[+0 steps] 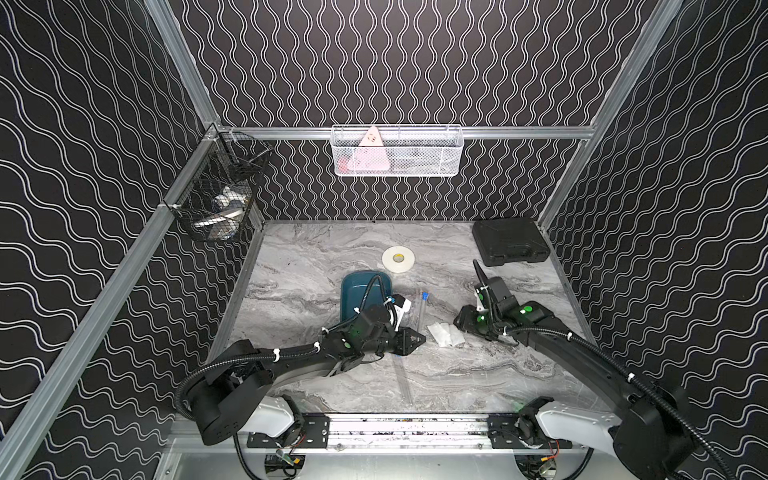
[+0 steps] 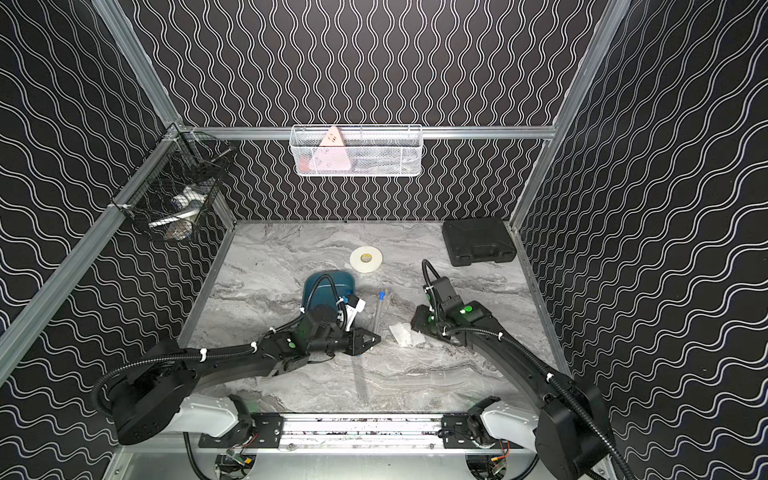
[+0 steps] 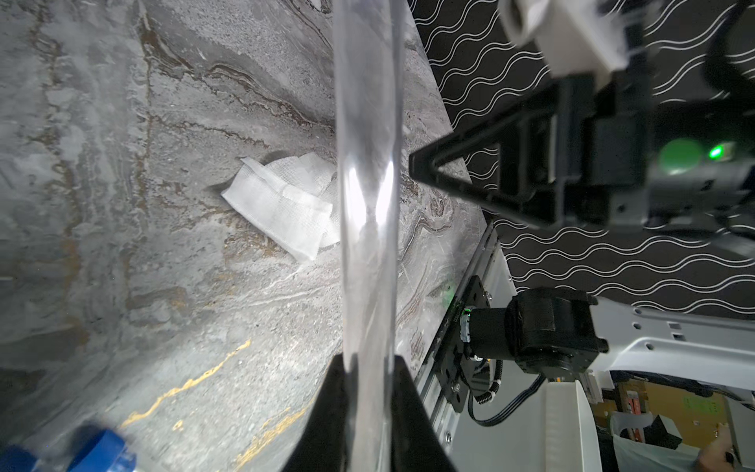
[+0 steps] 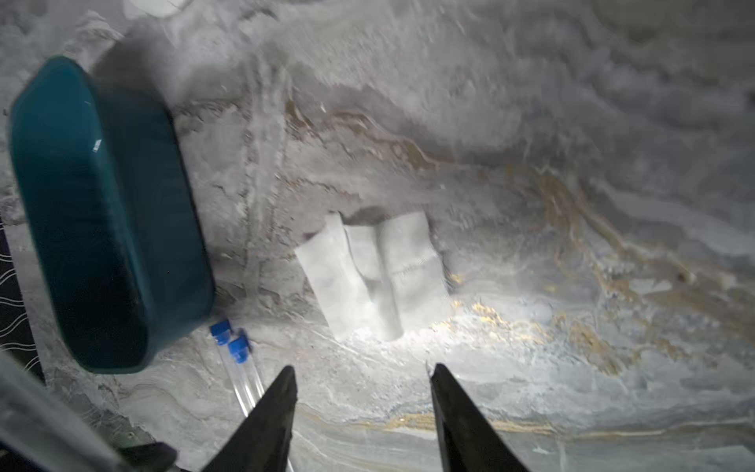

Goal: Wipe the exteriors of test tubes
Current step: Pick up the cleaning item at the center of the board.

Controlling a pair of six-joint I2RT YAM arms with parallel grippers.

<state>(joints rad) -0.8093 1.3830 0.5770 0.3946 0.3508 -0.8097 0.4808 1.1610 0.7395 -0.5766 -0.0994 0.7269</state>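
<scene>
Left wrist view: left gripper [image 3: 369, 370] is clamped on one held test tube [image 3: 367, 196]. The clear body is pinched between both fingers and runs straight out past the tips; its cap isn't visible. In both top views that tube pokes out of the left gripper [image 1: 417, 338] toward the front edge of the surface [image 1: 291, 257]. Can't tell whether its far end touches down

Right gripper [image 4: 362, 367]: jaws spread, nothing between them. It hangs over the surface with the tissue [image 4: 371, 278] lying just ahead of the tips, not touching them. In a top view the right gripper [image 1: 459, 324] sits just beside the tissue [image 1: 445, 333], on the side away from the left arm

Counts:
- test tubes I can see: 3, one held plus two loose test tubes [image 4: 239, 350]
- the loose pair lies side by side on the surface, blue caps next to each other, right beside the teal tray [image 4: 102, 212]; in a top view they sit between tray and tissue, caps toward the back wall [image 1: 422, 311]
- tissue: 1, crumpled and folded, white, flat on the surface
- teal tray [image 1: 353, 286]: 1, partly covered by the left arm from above
- tape roll [image 1: 398, 258]: 1, white, behind the tray
- black case [image 1: 509, 241]: 1, back right corner, closed
- baskets: 2, a white mesh basket [image 1: 397, 166] on the rear rail and a black wire basket [image 1: 216, 208] on the left rail, both off the surface
</scene>
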